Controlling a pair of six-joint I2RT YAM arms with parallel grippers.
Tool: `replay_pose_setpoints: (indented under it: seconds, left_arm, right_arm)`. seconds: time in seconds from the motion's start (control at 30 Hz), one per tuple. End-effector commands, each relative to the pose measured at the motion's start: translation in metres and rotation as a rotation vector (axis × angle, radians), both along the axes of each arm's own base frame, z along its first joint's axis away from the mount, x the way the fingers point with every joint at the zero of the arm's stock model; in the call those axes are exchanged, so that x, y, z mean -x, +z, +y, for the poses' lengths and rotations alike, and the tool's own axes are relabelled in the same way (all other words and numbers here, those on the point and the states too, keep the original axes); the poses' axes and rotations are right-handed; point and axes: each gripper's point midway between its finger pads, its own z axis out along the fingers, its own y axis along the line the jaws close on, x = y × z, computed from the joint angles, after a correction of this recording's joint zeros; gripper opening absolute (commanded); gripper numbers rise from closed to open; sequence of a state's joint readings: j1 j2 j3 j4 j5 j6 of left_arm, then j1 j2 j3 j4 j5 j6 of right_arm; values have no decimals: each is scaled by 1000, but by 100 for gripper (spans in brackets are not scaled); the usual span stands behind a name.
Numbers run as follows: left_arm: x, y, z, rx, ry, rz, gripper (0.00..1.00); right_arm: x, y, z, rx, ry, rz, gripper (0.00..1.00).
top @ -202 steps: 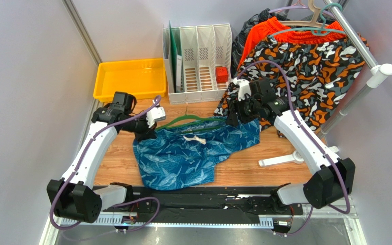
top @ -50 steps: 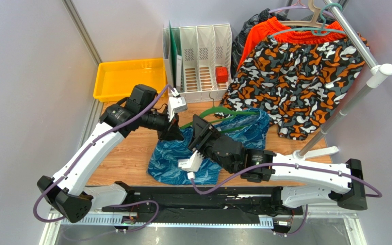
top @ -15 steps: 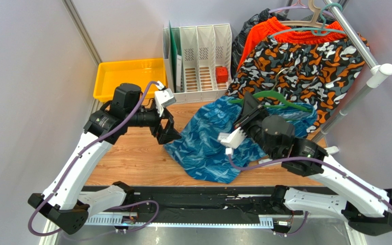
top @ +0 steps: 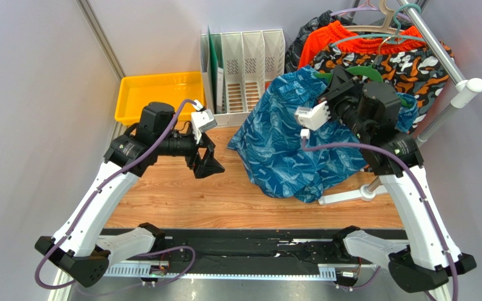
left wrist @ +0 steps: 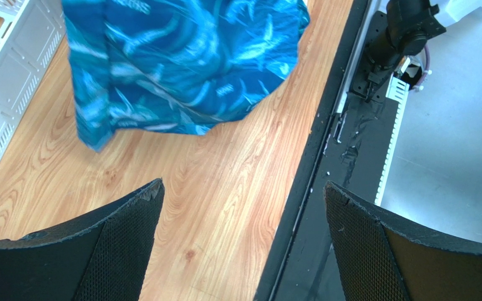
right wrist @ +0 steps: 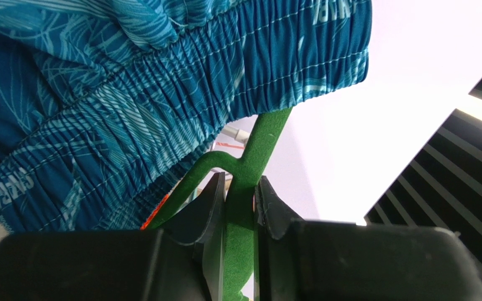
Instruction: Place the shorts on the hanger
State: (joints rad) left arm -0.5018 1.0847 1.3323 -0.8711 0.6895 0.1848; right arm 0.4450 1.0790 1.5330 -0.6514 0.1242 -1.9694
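Shorts (top: 287, 147): you have them lifted off the table (top: 180, 200), hanging in loose folds toward 1 o'clock in the top view. The gathered waistband lies over the hanger (right wrist: 240, 207) and the legs dangle below. You cannot tell whether the lowest hem touches the wood.
Hanger: dark green; in your right wrist view its stem runs up between the jaws, with the waistband draped at 11 o'clock of it.
Right gripper (right wrist: 240, 185): nearly closed, pinching the hanger's stem from both sides, up at 1 o'clock in front of the camouflage shorts (top: 413, 63) on the rail (top: 441, 50).
Left gripper (left wrist: 242, 188): jaws spread fully with nothing between them, over the wood at 9 o'clock of the shorts and apart from the fabric.
Back of table: white file rack (top: 243, 63) at 12 o'clock, yellow tray (top: 158, 94) at 11 o'clock.
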Motion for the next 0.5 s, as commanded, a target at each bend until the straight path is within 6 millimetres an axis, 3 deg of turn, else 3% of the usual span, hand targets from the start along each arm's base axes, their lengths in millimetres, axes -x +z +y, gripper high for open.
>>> replay_pose_setpoints:
  seconds: [0.0,0.17,0.47]
  left_arm:
    - [8,2,1,14,-20,2,99]
    - [11,-2,3,10,-18,-2,99]
    - [7,-9,2,-8,-23,17,99]
  right_arm:
    - [-6,49,2,158,119,-176,0]
    - [-24,58,-26,180,75,-192,0]
    - [-36,86,-50,196,56,-248,0]
